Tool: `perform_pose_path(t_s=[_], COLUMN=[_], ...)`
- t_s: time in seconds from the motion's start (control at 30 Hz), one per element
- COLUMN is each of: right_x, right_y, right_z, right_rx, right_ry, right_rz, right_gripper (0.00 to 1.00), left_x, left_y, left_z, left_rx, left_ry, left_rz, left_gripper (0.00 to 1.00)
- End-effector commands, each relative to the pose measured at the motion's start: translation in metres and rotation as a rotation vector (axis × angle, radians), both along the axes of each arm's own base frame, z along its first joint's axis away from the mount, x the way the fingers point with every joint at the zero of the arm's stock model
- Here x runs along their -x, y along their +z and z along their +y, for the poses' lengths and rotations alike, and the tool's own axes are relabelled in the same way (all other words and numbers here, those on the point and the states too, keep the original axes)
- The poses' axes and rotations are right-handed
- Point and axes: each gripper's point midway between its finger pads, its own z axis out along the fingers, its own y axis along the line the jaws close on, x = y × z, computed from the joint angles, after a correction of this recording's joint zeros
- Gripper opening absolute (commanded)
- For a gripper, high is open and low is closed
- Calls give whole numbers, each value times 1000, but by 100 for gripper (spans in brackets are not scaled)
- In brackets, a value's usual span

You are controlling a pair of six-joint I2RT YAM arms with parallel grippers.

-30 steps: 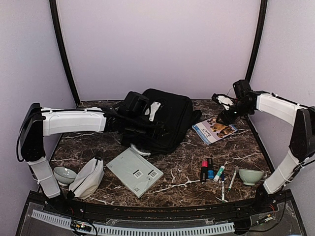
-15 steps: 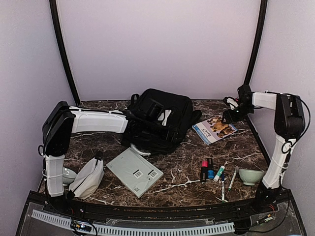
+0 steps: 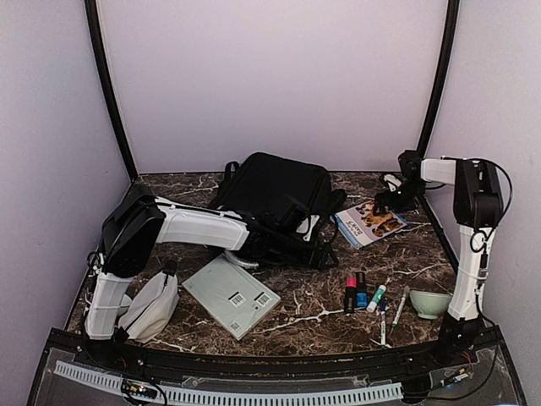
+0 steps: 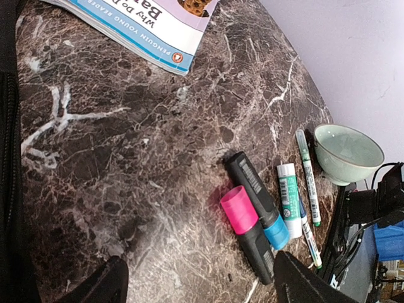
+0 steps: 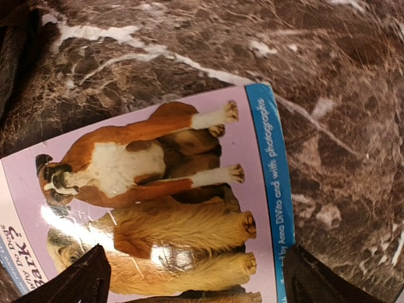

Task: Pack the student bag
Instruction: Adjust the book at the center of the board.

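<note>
Student bag [image 3: 275,193] sits at 12 o'clock on counter [image 3: 313,275], black, lying flat toward the rear. Can't tell from top view whether it's zipped.

Left arm [image 3: 203,227] stretches from 8 o'clock across bag's near edge toward 3 o'clock. Left jaws hang just off bag's 4 o'clock corner, released: spread wide, nothing btwn them. Wrist view shows fingertips [image 4: 110,284] well apart w/ bare marble under them. Bag fabric fills that view's left edge.

Right arm [image 3: 441,170] is folded at the 3 o'clock side, wrist pointing down at 2 o'clock. Right jaws are also released, wide apart, over book [image 5: 164,189], which has a pink cover w/ dogs and a blue strip along one edge. Book lies flat just beside bag's 3 o'clock side. Can't tell if tips touch the cover.

At 4 o'clock, toward front: pink highlighter [image 4: 240,209] and blue highlighter [image 4: 252,186] touch side by side. Glue stick [image 4: 290,196] is just beside them, then green pen [image 4: 308,173]. Pale green bowl [image 3: 431,303] is near the pen, farther toward 3 o'clock.

Grey flat box [image 3: 231,294] w/ barcode labels lies at 6–7 o'clock, just in front of bag. White-grey pouch [image 3: 150,304] sits at 8 o'clock, beside left arm's lower link.
</note>
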Motion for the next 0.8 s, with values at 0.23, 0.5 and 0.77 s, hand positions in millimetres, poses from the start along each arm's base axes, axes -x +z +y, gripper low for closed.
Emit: perform_pose_path(t_s=[0.23, 0.5, 0.77], right_x=[10, 53, 122], right_y=[-14, -33, -35], right_z=[-4, 9, 29], right_rx=[22, 23, -9], right_ry=[-8, 78, 188], right_rz=[67, 183, 296], right_gripper=[100, 100, 98], left_x=[-29, -52, -72], left_y=[-4, -11, -11], left_z=[-15, -14, -11], left_rx=[31, 48, 87], left_ry=[111, 271, 423], left_rz=[-1, 4, 28], left_gripper=[82, 80, 80])
